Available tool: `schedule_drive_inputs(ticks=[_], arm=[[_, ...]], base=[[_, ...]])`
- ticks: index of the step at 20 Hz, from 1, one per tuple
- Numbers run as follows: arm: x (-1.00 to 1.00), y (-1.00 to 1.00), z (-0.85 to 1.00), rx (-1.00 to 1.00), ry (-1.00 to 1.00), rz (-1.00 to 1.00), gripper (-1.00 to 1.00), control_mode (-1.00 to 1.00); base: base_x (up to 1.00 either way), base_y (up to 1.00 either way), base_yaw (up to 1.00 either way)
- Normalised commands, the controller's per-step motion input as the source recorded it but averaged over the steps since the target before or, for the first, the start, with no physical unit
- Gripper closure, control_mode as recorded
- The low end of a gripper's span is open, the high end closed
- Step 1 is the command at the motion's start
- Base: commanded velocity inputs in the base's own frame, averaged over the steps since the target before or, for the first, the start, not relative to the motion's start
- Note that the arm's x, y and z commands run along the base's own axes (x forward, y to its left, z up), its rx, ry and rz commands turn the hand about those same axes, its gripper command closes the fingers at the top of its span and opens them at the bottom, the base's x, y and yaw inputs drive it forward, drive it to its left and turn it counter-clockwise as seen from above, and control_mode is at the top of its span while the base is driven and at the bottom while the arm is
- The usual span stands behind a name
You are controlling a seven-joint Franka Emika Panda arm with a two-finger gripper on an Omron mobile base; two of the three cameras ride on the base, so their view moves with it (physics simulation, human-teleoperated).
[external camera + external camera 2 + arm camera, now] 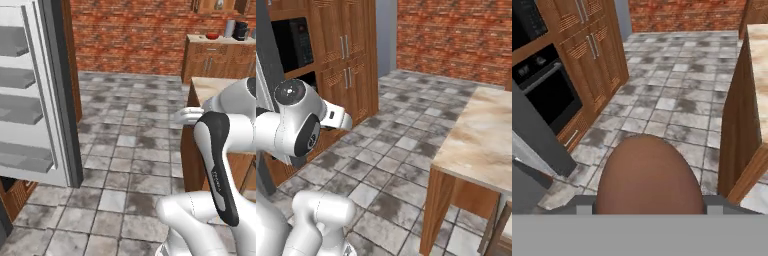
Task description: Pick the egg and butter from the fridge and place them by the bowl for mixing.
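Note:
The egg [649, 175], a reddish-brown ball, looms large at the bottom of the hand view, and my gripper [648, 204] is shut on it. Small grey bits of the fingers [582, 204] show on either side of the egg. The hand hovers over the tiled floor between the wooden cabinets and the island. The fridge's open door [30, 100], with its pale grey racks, stands at the left of the left base view. A small red bowl [212, 36] sits far off on the back counter. The butter is out of view.
The wooden island with a pale stone top [486, 130] stands at the right. A cabinet wall with a built-in oven [547, 90] and microwave [293, 42] runs along the left. Grey floor tiles [130, 140] stretch to the brick wall. A grey canister [229, 27] and a black appliance [241, 30] stand by the bowl.

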Motion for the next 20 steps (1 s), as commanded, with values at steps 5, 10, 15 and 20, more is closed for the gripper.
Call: schedule_drive_inputs(ticks=[5,10,15,20], arm=[[0.0,0.0,0.0,0.0,0.0,0.0,1.0,1.0],[0.0,0.0,0.0,0.0,0.0,0.0,1.0,1.0],[0.0,0.0,0.0,0.0,0.0,0.0,1.0,1.0],[0.0,0.0,0.0,0.0,0.0,0.0,1.0,1.0]], base=[[0.49,0.26,-0.57],[0.87,0.31,-0.19],[0.94,0.25,-0.06],[0.73,0.5,0.09]])
